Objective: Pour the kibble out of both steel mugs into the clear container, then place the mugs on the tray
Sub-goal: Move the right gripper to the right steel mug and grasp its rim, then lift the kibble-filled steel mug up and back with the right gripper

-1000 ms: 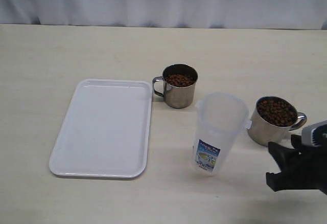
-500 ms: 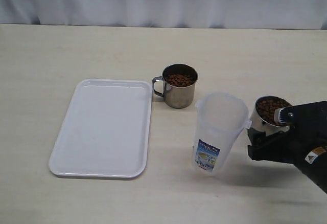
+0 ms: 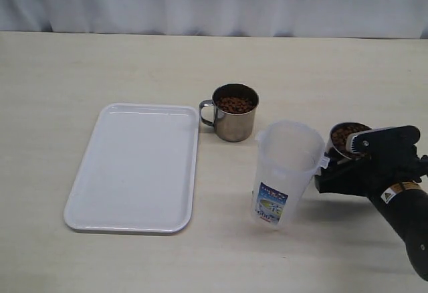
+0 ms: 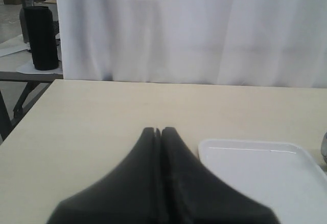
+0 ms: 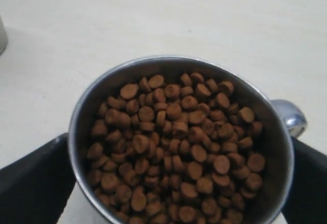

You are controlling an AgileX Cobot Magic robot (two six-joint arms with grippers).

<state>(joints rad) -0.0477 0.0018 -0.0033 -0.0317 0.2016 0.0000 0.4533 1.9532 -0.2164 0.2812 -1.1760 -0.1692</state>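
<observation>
Right wrist view shows us the steel mug [image 5: 79, 127], brimful of brown kibble [image 5: 173, 147], between the wide-spread fingers of our right gripper [image 5: 168, 183]; contact we cannot tell. It stands at three o'clock of the clear container [image 3: 287, 166]. Our left gripper [image 4: 158, 132] is pressed together.

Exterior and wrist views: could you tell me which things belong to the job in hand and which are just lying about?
Job: steel mug by the tray, other steel mug, kibble, clear container, tray.
Lying about: black cylinder on a side table, white curtain.
</observation>
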